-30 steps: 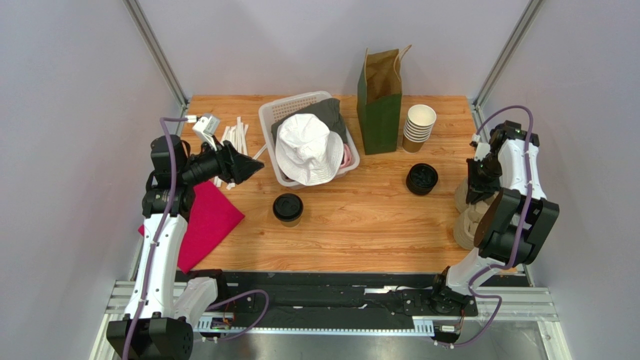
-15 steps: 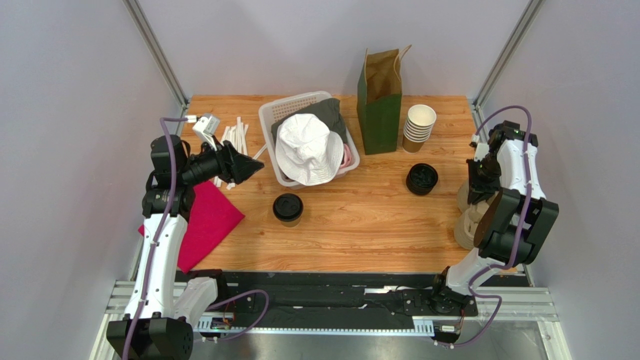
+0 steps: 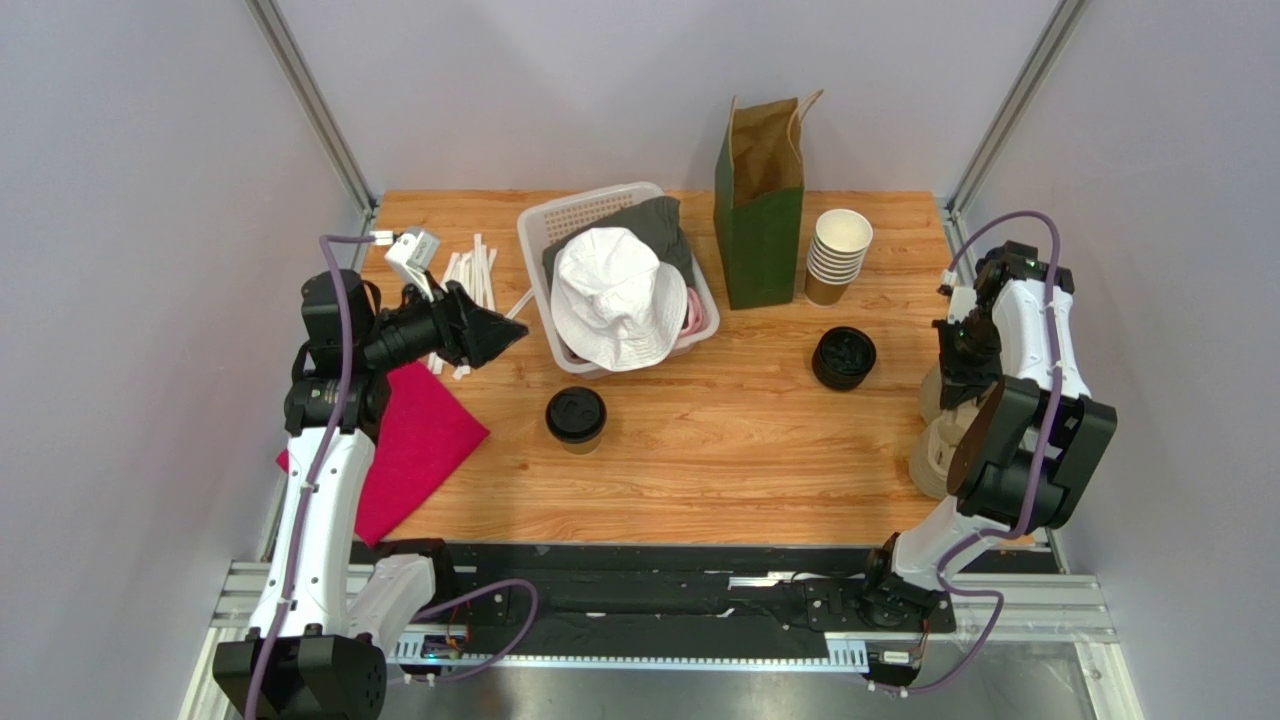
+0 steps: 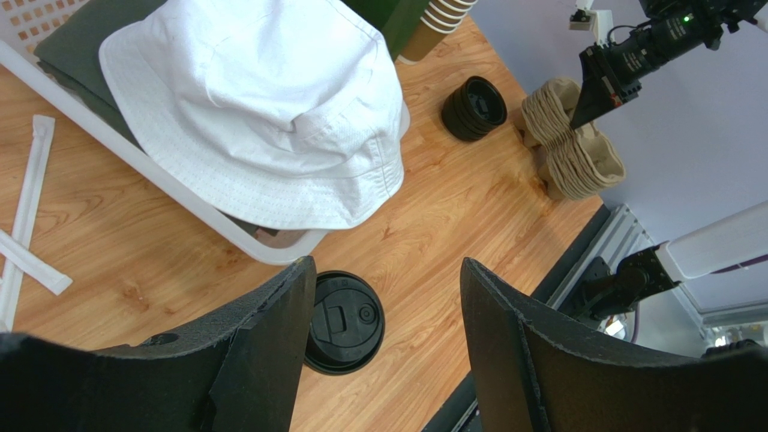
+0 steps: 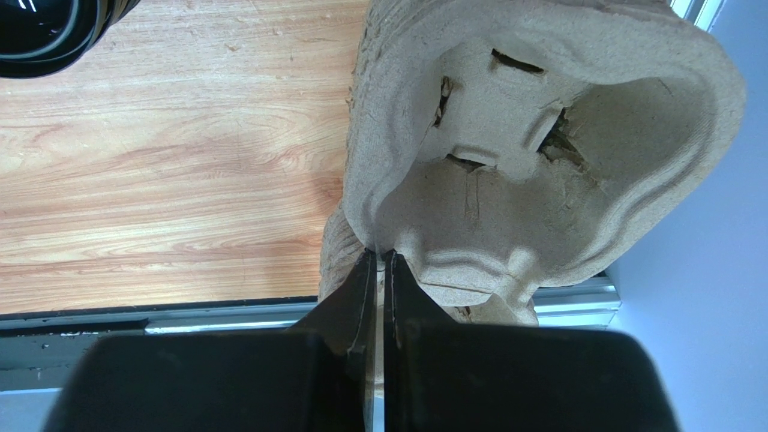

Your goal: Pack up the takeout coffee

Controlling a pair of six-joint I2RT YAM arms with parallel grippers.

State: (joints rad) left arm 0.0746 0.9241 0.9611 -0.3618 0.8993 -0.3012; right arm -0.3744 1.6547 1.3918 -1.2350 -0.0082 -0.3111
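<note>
Right gripper (image 5: 379, 256) is where the action is: its jaws are pressed together on the thin pulp rim of the top carrier (image 5: 541, 162), at the right edge of the table (image 3: 721, 450). From the wrist view the rim sits right between the fingertips, so I read that as a pinch on one wall only. That is what I want.

The coffee (image 3: 576, 416) stands upright, lid on, on bare wood near the middle of the table, just in front of the basket (image 3: 544, 300) with the hat (image 3: 616, 297), well apart from the carrier. Left gripper (image 4: 386, 270) hangs above and left of it, jaws apart and nothing in them; in its wrist view the cup shows just inside the left finger.

The step in hand, as I judge it, is getting one carrier off the stack (image 3: 935, 450). These nest tightly, so I'd lift slowly and straight up, watching the wrist view for a second shell riding along. If one sticks, a small tilt or wiggle should break it loose, better than a hard yank, since a pinch this close to the rim could tear soft pulp or slip off.

Once free, I'd carry it low to the open wood between the coffee and the lids (image 3: 845, 359) and set it down flat, wells up. That keeps it clear of the bag (image 3: 759, 210) and within easy reach for the left arm to bring the cup across.
</note>
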